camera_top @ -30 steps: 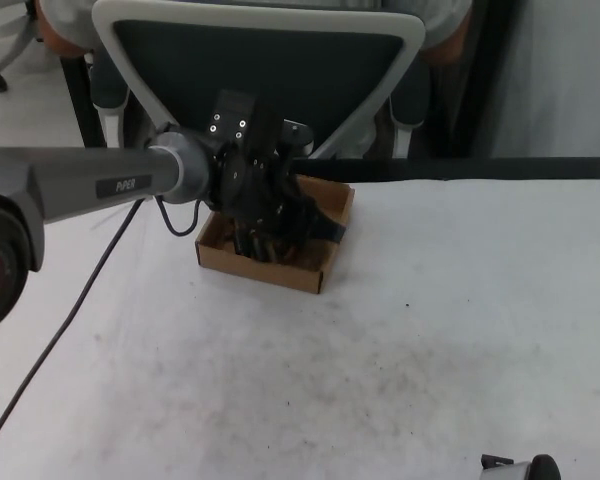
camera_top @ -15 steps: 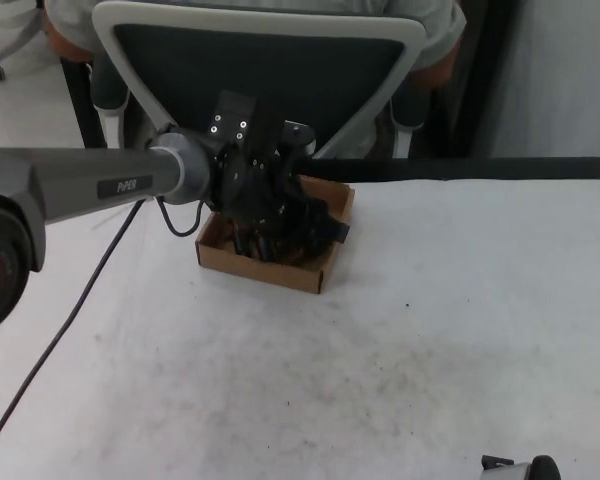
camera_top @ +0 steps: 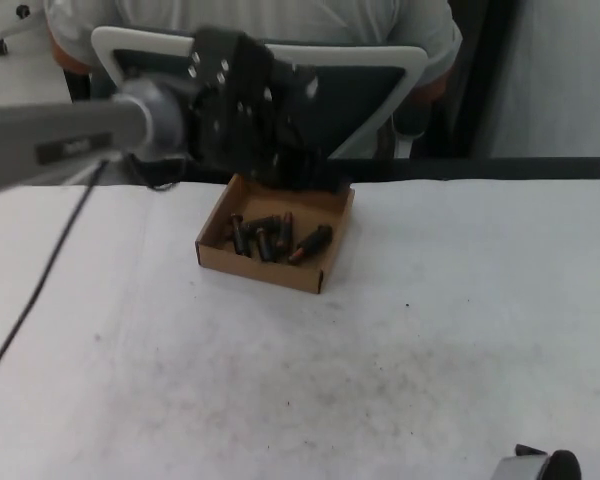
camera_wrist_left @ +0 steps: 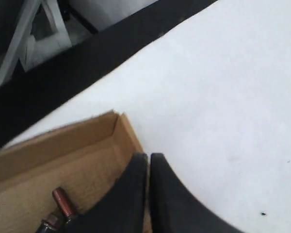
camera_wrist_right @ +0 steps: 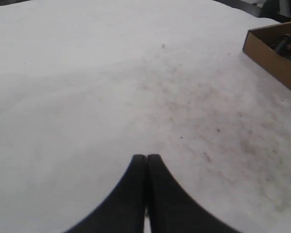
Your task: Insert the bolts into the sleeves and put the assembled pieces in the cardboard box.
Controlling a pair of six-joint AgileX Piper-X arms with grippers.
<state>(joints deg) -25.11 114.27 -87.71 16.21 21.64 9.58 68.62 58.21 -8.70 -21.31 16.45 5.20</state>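
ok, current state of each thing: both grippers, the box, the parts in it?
left gripper: shut, holding nothing, raised over the box's rim.
right gripper: shut, holding nothing, over bare bench.
cardboard box: upright, open at the top, standing on the bench.
pieces: several lying loose on their sides on the box floor. Whether each bolt is fully seated in its sleeve cannot be told.

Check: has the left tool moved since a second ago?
Yes. The left tool has lifted out of the box, up over its far rim, toward the chair.
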